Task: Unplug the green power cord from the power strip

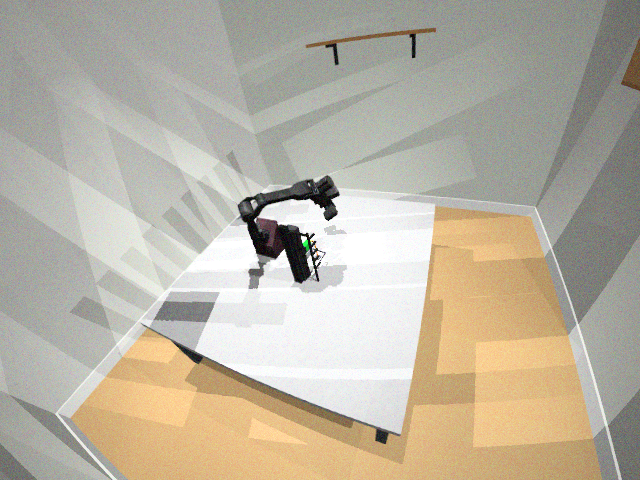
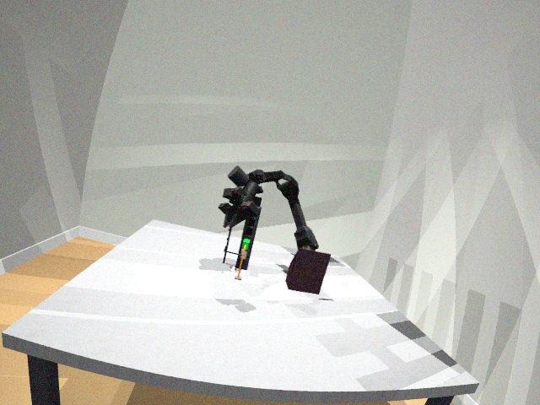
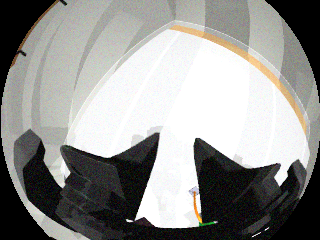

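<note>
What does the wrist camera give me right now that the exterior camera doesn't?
Wrist only: bare table shows in the gap between the two fingers, so the partly open hand holds nothing.

Exterior only: the upright power strip, the whole arm bent over it, and the hand near the strip's top.

Both: the green plug and its orange cord.
</note>
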Action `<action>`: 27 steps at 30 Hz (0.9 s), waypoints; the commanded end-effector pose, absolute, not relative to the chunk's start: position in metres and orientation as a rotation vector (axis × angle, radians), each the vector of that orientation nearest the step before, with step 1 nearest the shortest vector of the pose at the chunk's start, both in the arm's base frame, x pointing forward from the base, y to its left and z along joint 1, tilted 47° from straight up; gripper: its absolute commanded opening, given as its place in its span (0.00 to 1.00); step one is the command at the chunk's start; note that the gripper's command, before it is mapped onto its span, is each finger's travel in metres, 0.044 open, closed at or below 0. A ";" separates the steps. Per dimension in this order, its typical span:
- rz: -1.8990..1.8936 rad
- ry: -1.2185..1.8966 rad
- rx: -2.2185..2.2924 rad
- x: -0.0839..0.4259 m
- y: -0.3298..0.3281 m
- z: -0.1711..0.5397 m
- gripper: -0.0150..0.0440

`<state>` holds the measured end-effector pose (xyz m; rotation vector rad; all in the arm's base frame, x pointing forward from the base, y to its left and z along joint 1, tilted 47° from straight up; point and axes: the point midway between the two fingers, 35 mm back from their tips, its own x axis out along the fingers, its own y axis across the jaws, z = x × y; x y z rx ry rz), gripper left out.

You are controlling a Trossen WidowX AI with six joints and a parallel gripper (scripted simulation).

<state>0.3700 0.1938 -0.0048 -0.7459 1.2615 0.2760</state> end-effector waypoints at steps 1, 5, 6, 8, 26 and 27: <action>0.367 1.503 -1.221 0.330 0.123 0.000 0.53; 0.523 1.718 -1.572 0.299 0.074 0.017 0.53; 0.563 1.759 -1.635 0.294 0.066 0.021 0.53; 0.597 1.792 -1.685 0.289 0.060 0.025 0.53; 0.598 1.793 -1.685 0.289 0.055 0.030 0.53; 0.598 1.793 -1.685 0.289 0.054 0.031 0.53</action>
